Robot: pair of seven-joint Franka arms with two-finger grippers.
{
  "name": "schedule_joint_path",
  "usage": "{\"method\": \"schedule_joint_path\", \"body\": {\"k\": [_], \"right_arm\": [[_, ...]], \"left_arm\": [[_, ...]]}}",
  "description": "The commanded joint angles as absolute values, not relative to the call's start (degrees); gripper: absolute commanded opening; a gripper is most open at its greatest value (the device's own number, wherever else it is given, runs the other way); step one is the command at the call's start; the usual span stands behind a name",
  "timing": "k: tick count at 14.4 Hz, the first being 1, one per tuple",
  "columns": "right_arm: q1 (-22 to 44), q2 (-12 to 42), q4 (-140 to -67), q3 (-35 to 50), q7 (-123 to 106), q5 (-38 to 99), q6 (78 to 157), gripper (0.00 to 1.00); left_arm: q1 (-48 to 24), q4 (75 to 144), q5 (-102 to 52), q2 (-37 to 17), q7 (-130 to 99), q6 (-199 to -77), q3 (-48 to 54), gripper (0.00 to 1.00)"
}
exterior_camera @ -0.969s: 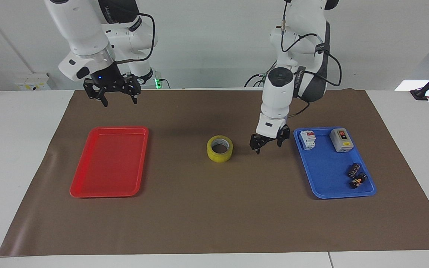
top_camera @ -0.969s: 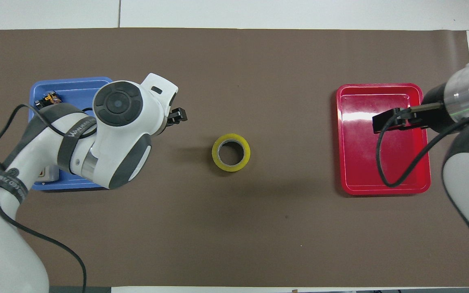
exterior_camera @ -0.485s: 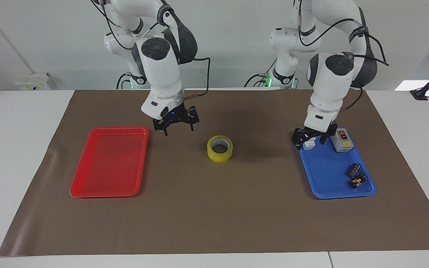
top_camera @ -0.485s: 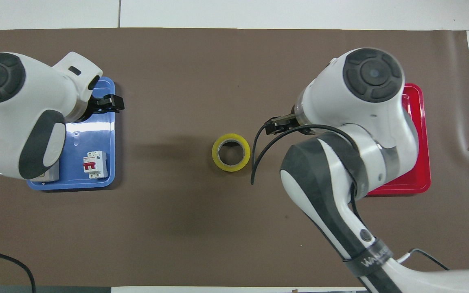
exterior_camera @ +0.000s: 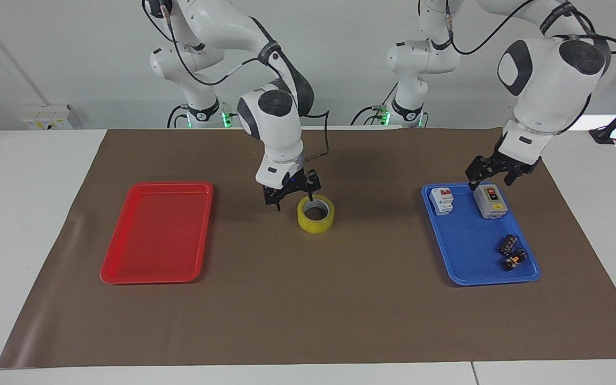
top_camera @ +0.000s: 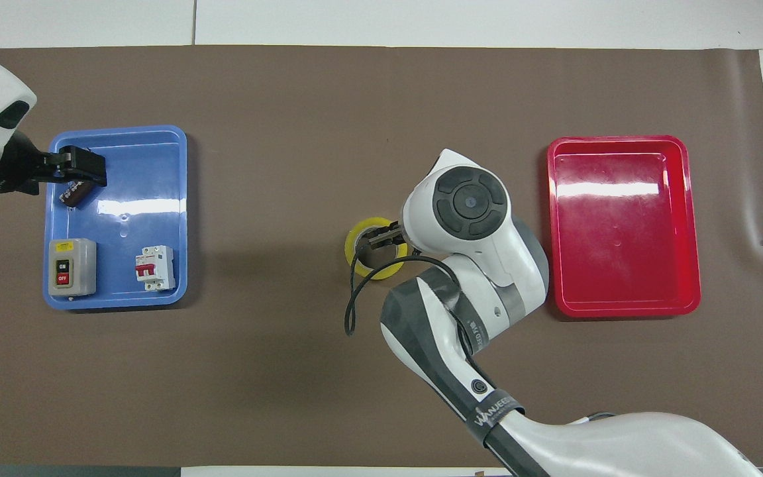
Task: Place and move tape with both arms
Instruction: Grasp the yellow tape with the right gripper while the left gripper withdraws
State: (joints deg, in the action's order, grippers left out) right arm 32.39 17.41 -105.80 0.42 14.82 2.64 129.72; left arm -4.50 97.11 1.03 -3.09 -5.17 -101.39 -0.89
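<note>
Red tray (exterior_camera: 156,233), shallow, lies flat on the brown mat (exterior_camera: 308,315) at the right arm's end of the worktop (exterior_camera: 30,176)

Tape (exterior_camera: 316,214) — yellow roll, pale core, lying flat on the mat near mid-worktop, between the two trays and well apart from both

Right gripper (exterior_camera: 292,193) above the tape, fingers spread and released. Cannot tell how close the fingertips are to the roll, or whether a tip touches it. From overhead the right gripper (top_camera: 383,238) sits over the ring's hole and rim

Left gripper (exterior_camera: 495,170) up in the air over the half of the blue tray (exterior_camera: 468,251) farther from the robots, fingers released, nothing between them

Blue tray at the left arm's end holds a white breaker with red switch (exterior_camera: 441,200), a grey on/off switch box (exterior_camera: 490,201) beside it, and two small dark parts (exterior_camera: 511,252) farther from the robots
</note>
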Motion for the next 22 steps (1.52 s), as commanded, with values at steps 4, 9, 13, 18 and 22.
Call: {"method": "schedule_joint_path", "body": {"k": [4,9,13,18,22], "right_arm": [[33.48,19.86,-110.12,0.26,15.2,-0.08,140.71,1.0],[33.31,20.3,-115.84,0.26,11.6,-1.05,149.94,1.0],[33.66,20.39,-116.19,0.26,11.78,-1.05,149.85,1.0],[34.36,20.13,-117.16,0.26,11.78,-1.05,149.76,0.59],[34.37,20.13,-116.9,0.26,11.78,-1.05,149.5,0.0]], "left_arm": [[-1.15,95.09,-0.44,-0.53,0.17,-95.37,-1.23,1.0],[1.14,96.06,-0.44,1.49,4.74,-93.25,-1.32,1.0],[3.33,93.61,0.09,1.41,4.83,-91.76,-1.5,1.0],[2.55,94.38,0.0,1.66,4.57,-91.5,-1.32,1.0],[2.55,99.75,0.0,5.27,4.92,-91.05,-1.05,1.0]]}}
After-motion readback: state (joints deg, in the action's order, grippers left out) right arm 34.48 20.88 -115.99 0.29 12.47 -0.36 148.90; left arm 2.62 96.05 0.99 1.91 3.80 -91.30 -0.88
